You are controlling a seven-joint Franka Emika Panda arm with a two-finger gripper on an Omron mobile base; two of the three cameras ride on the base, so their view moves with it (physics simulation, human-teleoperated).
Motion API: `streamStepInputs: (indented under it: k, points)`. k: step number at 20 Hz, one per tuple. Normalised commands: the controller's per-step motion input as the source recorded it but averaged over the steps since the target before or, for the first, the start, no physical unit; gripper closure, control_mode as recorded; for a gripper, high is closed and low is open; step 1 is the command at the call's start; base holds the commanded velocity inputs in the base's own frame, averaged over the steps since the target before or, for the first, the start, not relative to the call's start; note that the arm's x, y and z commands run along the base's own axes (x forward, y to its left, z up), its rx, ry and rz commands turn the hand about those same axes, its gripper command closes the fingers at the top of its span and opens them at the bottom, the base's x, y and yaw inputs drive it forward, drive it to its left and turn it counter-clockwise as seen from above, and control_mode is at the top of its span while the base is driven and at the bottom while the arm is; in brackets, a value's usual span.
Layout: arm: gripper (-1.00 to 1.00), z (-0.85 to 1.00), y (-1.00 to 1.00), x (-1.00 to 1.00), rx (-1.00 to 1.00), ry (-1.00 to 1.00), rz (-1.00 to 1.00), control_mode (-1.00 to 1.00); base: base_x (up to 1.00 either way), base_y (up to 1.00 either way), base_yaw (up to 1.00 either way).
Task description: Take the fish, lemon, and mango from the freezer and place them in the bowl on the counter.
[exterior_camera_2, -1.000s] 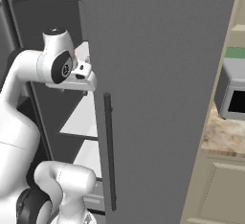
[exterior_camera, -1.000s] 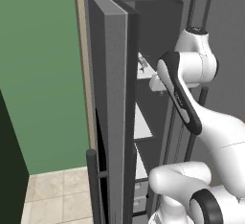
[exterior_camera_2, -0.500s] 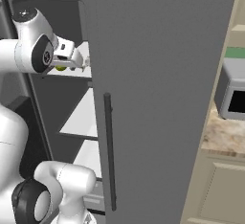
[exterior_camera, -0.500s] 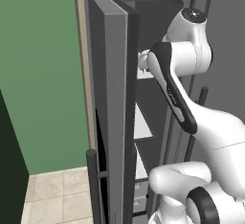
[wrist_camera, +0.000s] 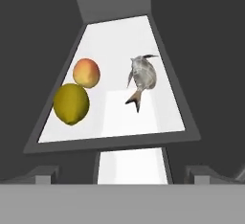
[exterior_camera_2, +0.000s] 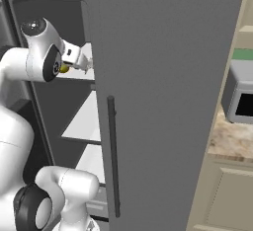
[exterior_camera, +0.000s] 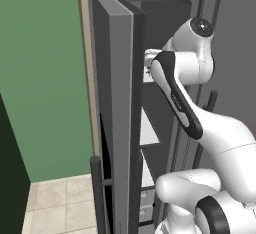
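Our end effector [wrist_camera: 122, 173] hangs released, grasping nothing, inside the grey freezer [exterior_camera: 120, 78]. Ahead on its smooth white shelf [wrist_camera: 119, 36] lie three items: one dimpled yellow-olive lemon [wrist_camera: 71, 104] touching one rounded orange-red mango [wrist_camera: 86, 72], and one silvery-grey thin-tailed fish [wrist_camera: 141, 77] apart.

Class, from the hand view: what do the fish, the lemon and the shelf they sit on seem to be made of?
Fish: silvery-grey, faintly glossy skin, going by the mottled sheen.
Lemon: matte yellow-olive rind, smooth with soft shading.
Shelf: plain white, probably plastic or coated metal; flat, uniform, no grain. The rendering leaves this open.
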Motion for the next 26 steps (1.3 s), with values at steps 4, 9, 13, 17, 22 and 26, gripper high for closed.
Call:
streamStepInputs:
  k: [4,9,13,17,22,26]
  points:
    - [-1.00,-0.06,0.00,0.40,0.00,0.00,0.00,-1.00,0.00,0.00,0.00]
    - [-1.00,0.00,0.00,0.61,0.00,0.07,0.00,-1.00,0.00,0.00,0.00]
    - [-1.00,0.00,0.00,0.64,-0.02,0.03,0.00,-1.00,0.00,0.00,0.00]
    - [-1.00,-0.25,0.00,0.37,-0.07,0.00,0.00,-1.00,0.00,0.00,0.00]
    - [-1.00,-0.37,0.00,0.11,-0.03,-0.01,0.00,-1.00,0.00,0.00,0.00]
    - [-1.00,0.00,0.09,0.11,0.00,-0.01,0.00,-1.00,0.00,0.00,0.00]
